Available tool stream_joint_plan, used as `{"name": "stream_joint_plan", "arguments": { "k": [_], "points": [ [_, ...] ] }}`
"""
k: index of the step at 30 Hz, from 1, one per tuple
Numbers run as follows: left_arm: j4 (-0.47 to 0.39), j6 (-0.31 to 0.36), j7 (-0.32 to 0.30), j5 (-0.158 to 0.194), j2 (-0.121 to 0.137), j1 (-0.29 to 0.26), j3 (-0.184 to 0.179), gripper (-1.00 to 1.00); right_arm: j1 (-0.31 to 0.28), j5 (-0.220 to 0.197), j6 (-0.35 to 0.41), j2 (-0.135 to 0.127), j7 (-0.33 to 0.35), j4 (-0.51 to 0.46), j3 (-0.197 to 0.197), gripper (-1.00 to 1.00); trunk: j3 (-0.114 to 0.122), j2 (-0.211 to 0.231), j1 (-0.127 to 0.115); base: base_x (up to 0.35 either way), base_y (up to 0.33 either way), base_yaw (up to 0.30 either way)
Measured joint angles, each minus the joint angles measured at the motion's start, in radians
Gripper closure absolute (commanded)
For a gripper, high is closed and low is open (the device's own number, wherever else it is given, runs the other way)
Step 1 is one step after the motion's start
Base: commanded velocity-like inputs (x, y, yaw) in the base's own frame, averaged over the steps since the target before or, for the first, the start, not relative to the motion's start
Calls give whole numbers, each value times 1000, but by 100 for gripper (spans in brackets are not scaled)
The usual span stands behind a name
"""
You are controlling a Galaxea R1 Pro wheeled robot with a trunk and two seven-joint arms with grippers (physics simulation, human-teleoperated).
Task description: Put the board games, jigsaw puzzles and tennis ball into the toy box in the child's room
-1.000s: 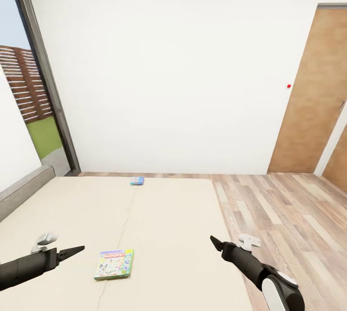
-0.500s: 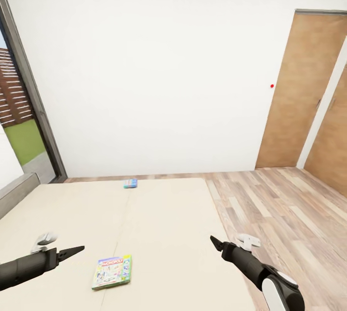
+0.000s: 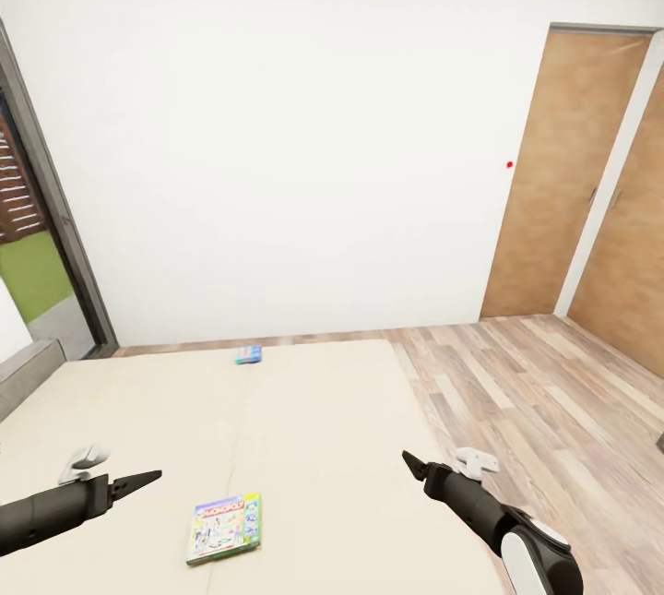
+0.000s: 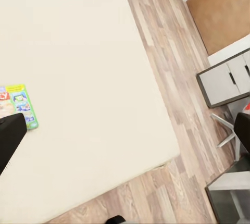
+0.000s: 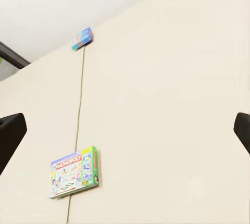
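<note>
Head view | both arms low over bed (image 3: 323,410) | left fingers (image 3: 138,481) spread | right fingers (image 3: 412,464) spread, empty

A green-edged, brightly printed game box (image 3: 224,528) and a small blue box (image 3: 248,354) lie on the plain beige bed (image 3: 323,429), beside a wood-plank floor (image 3: 544,401).
</note>
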Motion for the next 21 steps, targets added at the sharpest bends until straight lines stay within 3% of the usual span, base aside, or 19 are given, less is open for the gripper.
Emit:
{"name": "stream_joint_plan", "arguments": {
  "k": [14, 21],
  "points": [
    [0, -1, 0, 1, 0, 0, 0, -100, 0, 1, -4, 0, 0, -1, 0, -100, 0, 0, 0, 0, 97, -1],
    [0, -1, 0, 2, -1, 1, 0, -100, 0, 1, -6, 0, 0, -1, 0, -100, 0, 0, 0, 0, 11, 121]
  ]
}}
